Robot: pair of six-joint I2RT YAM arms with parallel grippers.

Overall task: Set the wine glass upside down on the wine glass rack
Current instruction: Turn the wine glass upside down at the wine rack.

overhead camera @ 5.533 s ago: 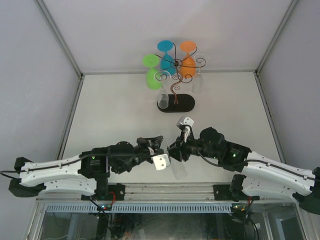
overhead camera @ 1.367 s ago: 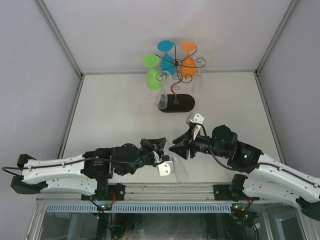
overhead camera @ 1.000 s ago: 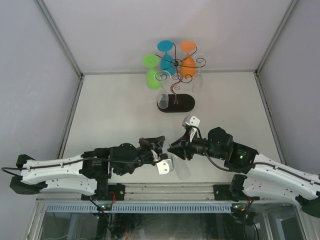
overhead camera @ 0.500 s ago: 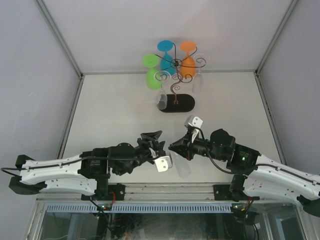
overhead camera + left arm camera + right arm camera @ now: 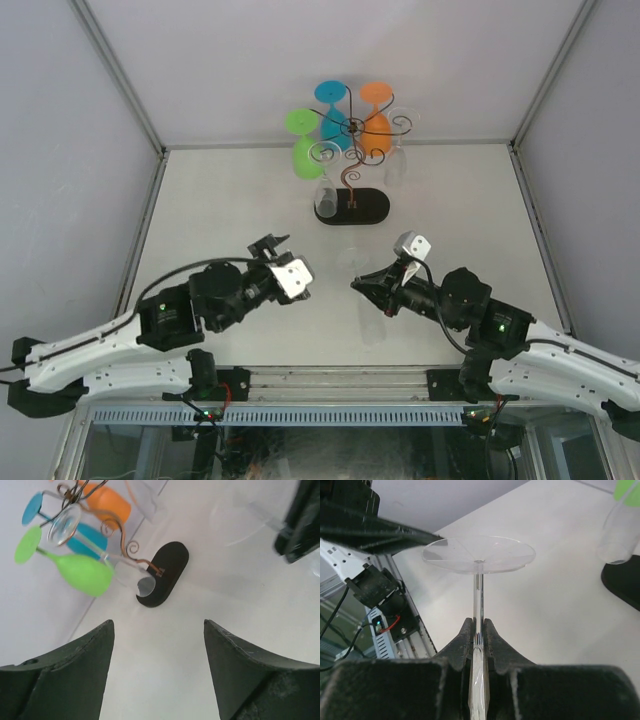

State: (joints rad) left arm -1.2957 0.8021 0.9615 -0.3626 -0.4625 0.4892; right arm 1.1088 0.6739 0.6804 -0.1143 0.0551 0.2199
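A clear wine glass [image 5: 479, 555] is held by its stem, its round foot pointing away from my right gripper [image 5: 478, 622], which is shut on the stem. In the top view that gripper [image 5: 357, 284] hovers over the near middle of the table. My left gripper [image 5: 270, 243] is open and empty, off to the left of the glass; its wrist view shows only table between the fingers [image 5: 70, 665]. The wine glass rack [image 5: 351, 178], a brown wire stand on a black oval base [image 5: 167, 570], stands at the far middle.
Green [image 5: 303, 140], blue [image 5: 333, 110] and orange [image 5: 375, 115] glasses hang upside down on the rack, with clear ones [image 5: 324, 196] beside them. Grey walls close in the table on three sides. A metal rail [image 5: 330, 380] runs along the near edge.
My left gripper has opened, let go of the wine glass and drawn back to the left. The right gripper has closed on the stem and carried the glass slightly right.
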